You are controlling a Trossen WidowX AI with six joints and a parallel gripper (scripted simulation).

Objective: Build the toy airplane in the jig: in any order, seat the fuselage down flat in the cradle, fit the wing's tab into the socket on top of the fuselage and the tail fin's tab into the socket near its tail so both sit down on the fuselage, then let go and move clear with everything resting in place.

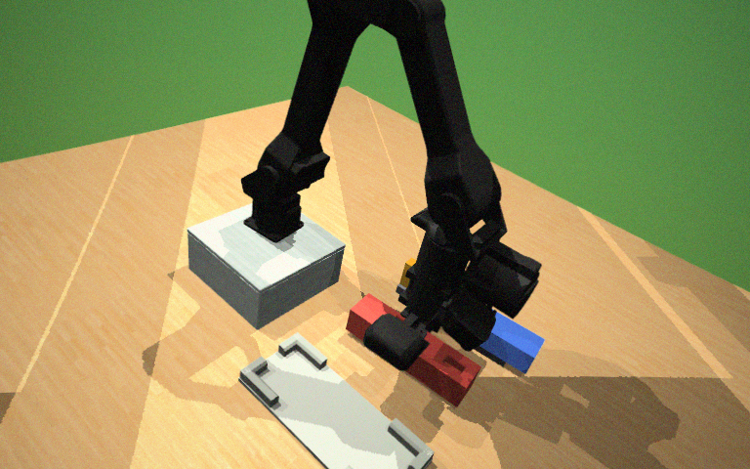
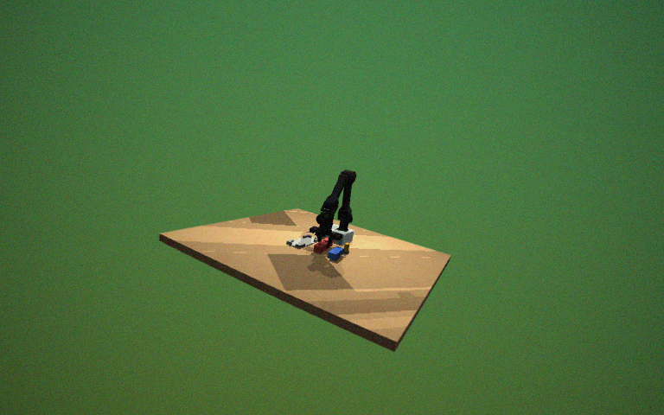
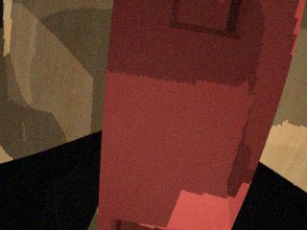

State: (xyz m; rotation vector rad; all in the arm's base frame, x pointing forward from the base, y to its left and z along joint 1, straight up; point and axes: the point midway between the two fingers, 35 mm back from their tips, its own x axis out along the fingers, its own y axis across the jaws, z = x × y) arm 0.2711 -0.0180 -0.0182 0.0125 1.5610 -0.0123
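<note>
Gripper [image 1: 411,340] [image 2: 327,239] [image 3: 172,148] clamped on red fuselage [image 1: 447,367] [image 2: 321,245] [image 3: 175,129], one finger along each side. Wrist view shows fuselage top between fingers, one socket whole-width ahead; top view hides fuselage middle behind gripper. Blue wing [image 1: 511,342] [image 2: 335,252] near gripper, on camera side of wrist. Yellow tail fin [image 1: 404,273] [image 2: 346,247] mostly hidden behind gripper in top view, plainer in exterior. Pale cradle [image 1: 337,404] [image 2: 303,241] near gripper, beside fuselage; wrist view lacks all three.
</note>
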